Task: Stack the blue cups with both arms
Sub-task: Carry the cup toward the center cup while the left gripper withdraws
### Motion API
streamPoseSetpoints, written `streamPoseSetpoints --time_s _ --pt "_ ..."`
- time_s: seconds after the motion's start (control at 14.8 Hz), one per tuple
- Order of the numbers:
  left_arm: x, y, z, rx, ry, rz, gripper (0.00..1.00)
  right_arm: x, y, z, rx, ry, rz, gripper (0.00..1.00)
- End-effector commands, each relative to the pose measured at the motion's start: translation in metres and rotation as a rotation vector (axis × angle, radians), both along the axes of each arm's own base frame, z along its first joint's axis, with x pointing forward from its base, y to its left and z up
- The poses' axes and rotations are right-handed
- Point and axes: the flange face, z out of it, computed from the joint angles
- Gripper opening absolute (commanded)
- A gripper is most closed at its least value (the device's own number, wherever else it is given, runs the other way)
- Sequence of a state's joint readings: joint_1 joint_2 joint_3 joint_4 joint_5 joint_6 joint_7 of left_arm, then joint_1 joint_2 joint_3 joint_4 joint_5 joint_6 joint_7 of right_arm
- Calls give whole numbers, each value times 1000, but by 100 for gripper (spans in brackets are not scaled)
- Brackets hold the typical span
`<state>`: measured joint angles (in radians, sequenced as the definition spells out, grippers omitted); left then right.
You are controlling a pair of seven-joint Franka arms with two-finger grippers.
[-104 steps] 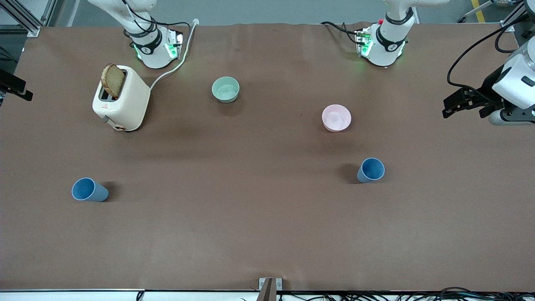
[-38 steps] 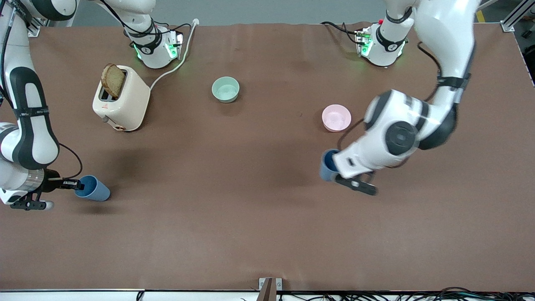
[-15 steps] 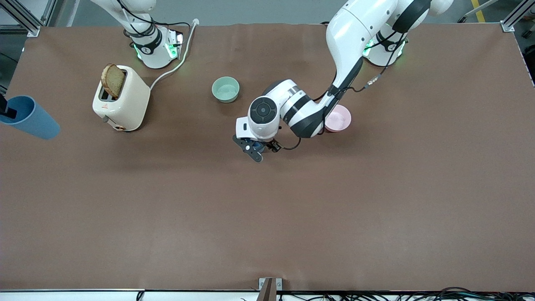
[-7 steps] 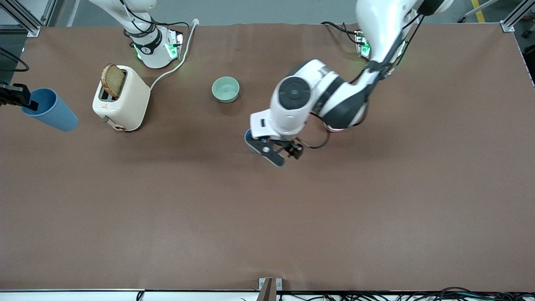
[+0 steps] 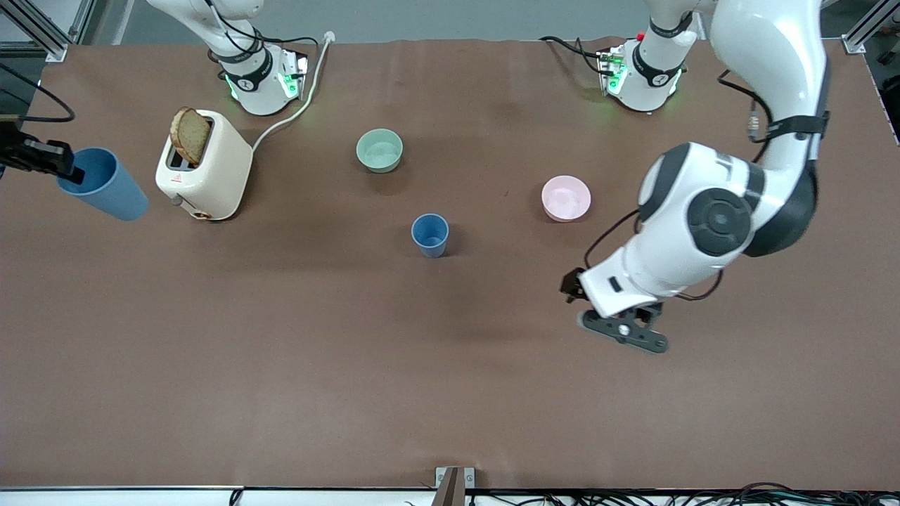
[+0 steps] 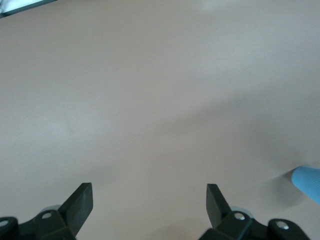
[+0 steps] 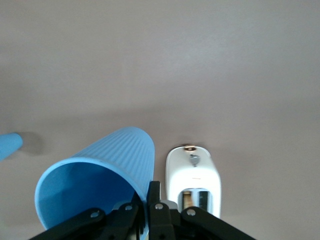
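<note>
One blue cup (image 5: 429, 235) stands upright on the brown table near its middle, alone; it shows as a small blue edge in the left wrist view (image 6: 307, 183) and the right wrist view (image 7: 10, 145). My left gripper (image 5: 622, 332) hangs open and empty over bare table toward the left arm's end, its jaws wide apart (image 6: 148, 202). My right gripper (image 5: 70, 172) is shut on the rim of the second blue cup (image 5: 107, 186), one finger inside and one outside, holding it tilted in the air at the right arm's end. That cup fills the right wrist view (image 7: 100, 172) at the gripper (image 7: 149, 200).
A cream toaster (image 5: 205, 172) with a slice of bread stands beside the held cup, also seen in the right wrist view (image 7: 194, 180). A pale green bowl (image 5: 380, 150) and a pink bowl (image 5: 566, 198) sit farther from the front camera than the standing cup.
My left gripper has let go of its cup in the middle of the table and swung away toward the left arm's end. My right gripper has carried its cup slightly toward the toaster.
</note>
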<state>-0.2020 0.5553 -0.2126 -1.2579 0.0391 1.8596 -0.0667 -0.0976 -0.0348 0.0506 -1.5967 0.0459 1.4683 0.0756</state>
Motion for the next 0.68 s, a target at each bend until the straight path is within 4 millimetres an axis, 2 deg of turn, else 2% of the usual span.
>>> streamPoseSetpoints --time_s 0.0,0.14,0.27,0.34,0.41,0.54,0.61 --pt "-3 48 25 37 30 113 100 -6 58 -1 5 -2 -30 1" --pt "-6 103 58 64 28 200 100 -4 95 -3 26 -28 -43 1" --pt "-14 151 74 114 61 287 100 1 137 -14 40 -41 -73 1" --pt "-18 188 83 123 58 340 100 1 159 -26 38 -36 -92 1" --pt "-27 210 101 105 42 368 100 -5 186 -36 38 -34 -79 1" --pt "-47 232 149 56 -12 405 100 -18 226 -53 33 -30 -98 1" --pt "-55 240 164 50 -33 418 100 -25 250 -64 40 -47 -102 1"
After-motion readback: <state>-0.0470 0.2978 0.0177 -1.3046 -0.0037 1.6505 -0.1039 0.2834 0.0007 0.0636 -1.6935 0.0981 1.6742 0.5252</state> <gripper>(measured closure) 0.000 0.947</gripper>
